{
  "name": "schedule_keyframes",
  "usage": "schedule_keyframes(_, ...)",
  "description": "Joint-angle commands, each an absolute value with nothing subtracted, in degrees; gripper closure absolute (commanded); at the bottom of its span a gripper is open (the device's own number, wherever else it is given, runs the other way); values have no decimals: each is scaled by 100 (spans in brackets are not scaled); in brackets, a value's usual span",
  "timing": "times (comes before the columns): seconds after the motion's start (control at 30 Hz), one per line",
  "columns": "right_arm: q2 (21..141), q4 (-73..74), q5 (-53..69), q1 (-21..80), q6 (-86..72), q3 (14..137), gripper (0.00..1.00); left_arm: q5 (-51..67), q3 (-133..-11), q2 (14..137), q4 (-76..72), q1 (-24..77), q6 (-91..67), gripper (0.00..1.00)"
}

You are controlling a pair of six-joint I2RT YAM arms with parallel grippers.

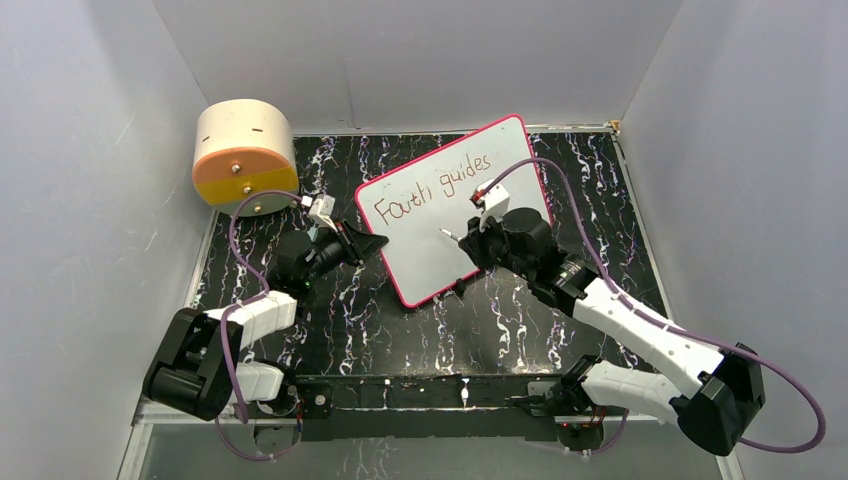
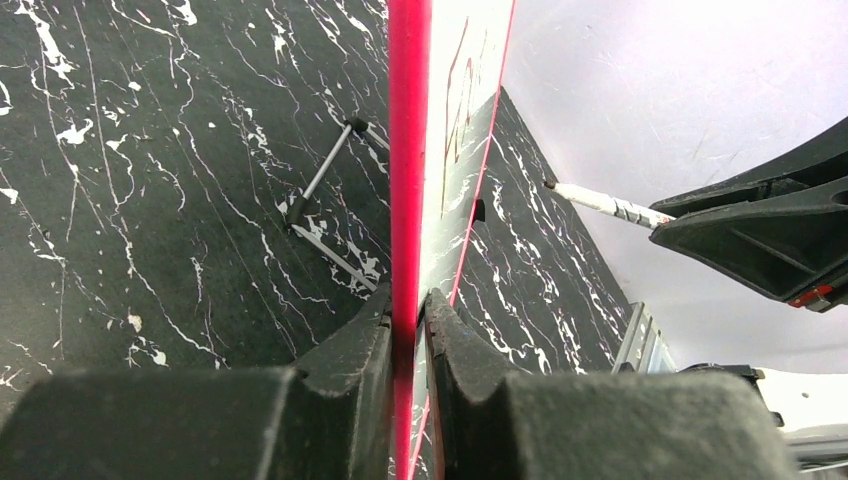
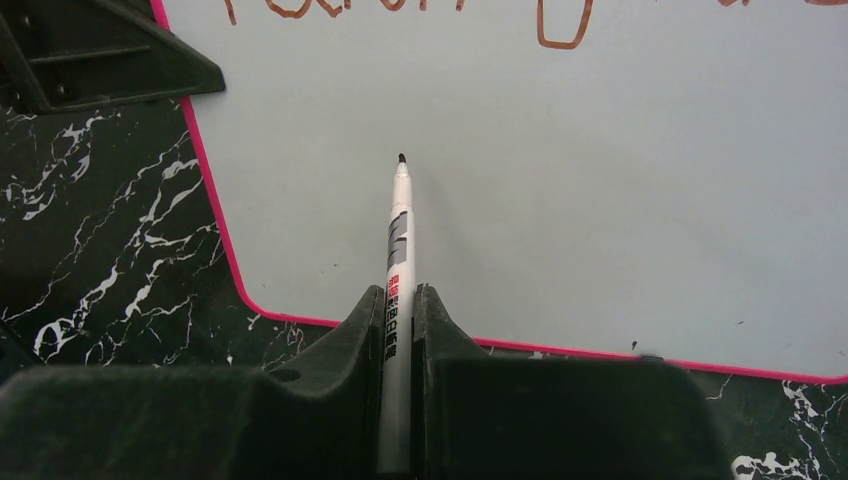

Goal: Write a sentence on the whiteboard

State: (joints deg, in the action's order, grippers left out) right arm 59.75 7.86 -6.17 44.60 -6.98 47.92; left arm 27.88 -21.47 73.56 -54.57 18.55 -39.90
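You have a black tabletop [image 1: 400,335] veined with white, walled by pale panels [image 1: 400,60] on three sides. At its far left corner a rounded tan-and-orange drawer cabinet stands upright, orange face toward the near edge. The pink-framed whiteboard [image 1: 450,215] stands tilted over the middle. Beside it a thin grey rod [image 2: 325,172] slants down to the top. A black rail [image 1: 420,392] runs along the near edge.
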Motion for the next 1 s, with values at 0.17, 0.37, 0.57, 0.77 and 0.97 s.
schedule_keyframes(0.17,6082,800,-1329,4970,-609,5164,100,2755,-2140,7363,-5441,1879,-3642,100)
schedule_keyframes(0.37,6206,687,-1681,5270,-589,5164,100,2750,-2127,7352,-5432,1877,-3610,100)
schedule_keyframes(0.57,6339,439,-1897,5544,-598,5130,100,2768,-2140,7409,-5425,1884,-3610,100)
schedule_keyframes(0.77,6532,292,-2253,5850,-508,5207,100,2782,-2140,7448,-5432,1883,-3587,100)
schedule_keyframes(0.97,6749,130,-2587,5987,-501,5273,100,2786,-2147,7444,-5432,1904,-3583,100)
